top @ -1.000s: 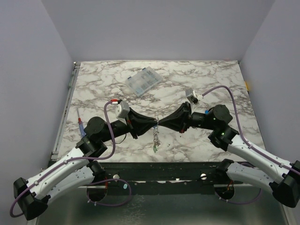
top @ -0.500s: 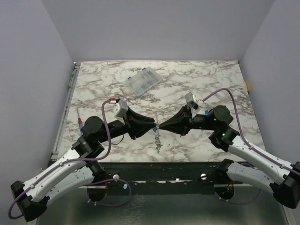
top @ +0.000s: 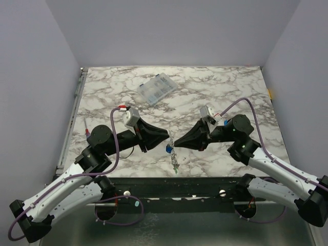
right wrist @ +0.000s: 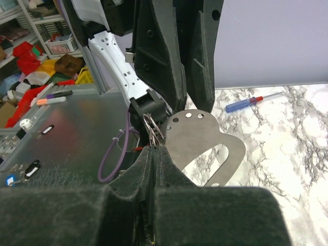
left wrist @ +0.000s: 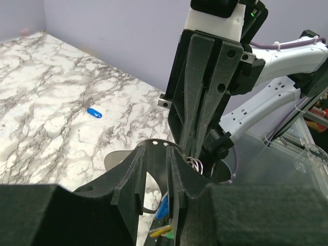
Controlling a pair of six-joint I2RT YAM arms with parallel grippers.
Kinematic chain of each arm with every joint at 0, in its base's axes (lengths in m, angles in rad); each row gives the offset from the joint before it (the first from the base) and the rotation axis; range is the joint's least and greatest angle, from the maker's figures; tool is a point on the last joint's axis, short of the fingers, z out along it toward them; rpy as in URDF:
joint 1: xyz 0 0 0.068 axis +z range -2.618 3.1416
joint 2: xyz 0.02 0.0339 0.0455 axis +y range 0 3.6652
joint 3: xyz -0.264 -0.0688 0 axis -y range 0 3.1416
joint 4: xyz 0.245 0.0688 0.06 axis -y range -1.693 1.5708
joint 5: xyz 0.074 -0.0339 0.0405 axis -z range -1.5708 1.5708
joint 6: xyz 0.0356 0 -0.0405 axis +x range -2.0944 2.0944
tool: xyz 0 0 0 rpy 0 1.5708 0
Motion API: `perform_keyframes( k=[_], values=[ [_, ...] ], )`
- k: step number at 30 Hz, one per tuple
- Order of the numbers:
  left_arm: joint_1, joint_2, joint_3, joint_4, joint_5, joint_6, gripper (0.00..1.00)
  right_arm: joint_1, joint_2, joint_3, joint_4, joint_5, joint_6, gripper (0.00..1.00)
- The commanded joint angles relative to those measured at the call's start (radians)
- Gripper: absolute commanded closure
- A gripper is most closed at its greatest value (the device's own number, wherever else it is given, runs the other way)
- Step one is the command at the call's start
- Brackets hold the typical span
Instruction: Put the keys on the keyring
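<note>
The keyring (right wrist: 205, 138), a flat pale grey oval loop with small holes, hangs in the air between my two grippers over the near middle of the table; it also shows in the left wrist view (left wrist: 154, 146). My right gripper (right wrist: 155, 149) is shut on thin wire rings (right wrist: 152, 128) beside the loop. My left gripper (left wrist: 156, 154) is open, its fingers either side of the loop. Keys (top: 171, 154) dangle below, among them a blue one (left wrist: 163, 207) and a yellow one (left wrist: 160, 230). In the top view the left gripper (top: 165, 136) faces the right gripper (top: 178, 141).
A clear compartment box (top: 158, 89) lies at the back middle. A red-and-blue screwdriver (top: 89, 134) lies by the left edge. A small loose blue piece (left wrist: 94, 112) lies on the marble table (top: 236, 87) near the right arm. The table's front edge is just below the grippers.
The right gripper has moved a little toward the near edge. The left gripper has hardly moved. The hanging keys sit lower, and a blue one now shows.
</note>
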Motion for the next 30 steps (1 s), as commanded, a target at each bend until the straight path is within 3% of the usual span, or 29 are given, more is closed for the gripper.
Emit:
perform_keyframes(
  k=[1,5,13,20,24,30],
  values=[
    [-0.003,-0.033,0.091,-0.137,0.008,0.04,0.7,0.003,0.01,0.041,0.011,-0.011,-0.01,0.99],
    [-0.003,-0.06,0.166,-0.276,-0.03,0.077,0.68,0.003,0.039,0.053,-0.039,0.058,0.01,0.99],
    [-0.003,-0.057,0.206,-0.401,-0.109,0.061,0.68,-0.004,0.185,0.212,-0.395,0.305,0.061,0.99],
    [-0.003,0.044,0.047,-0.238,-0.269,-0.121,0.7,-0.022,0.293,0.271,-0.521,0.245,0.157,0.99],
    [-0.003,0.07,-0.016,-0.155,-0.251,-0.163,0.64,-0.054,0.324,0.237,-0.504,0.19,0.206,0.99],
    [-0.003,0.053,-0.132,-0.027,-0.221,-0.214,0.63,-0.08,0.331,0.207,-0.479,0.132,0.205,0.99]
  ],
)
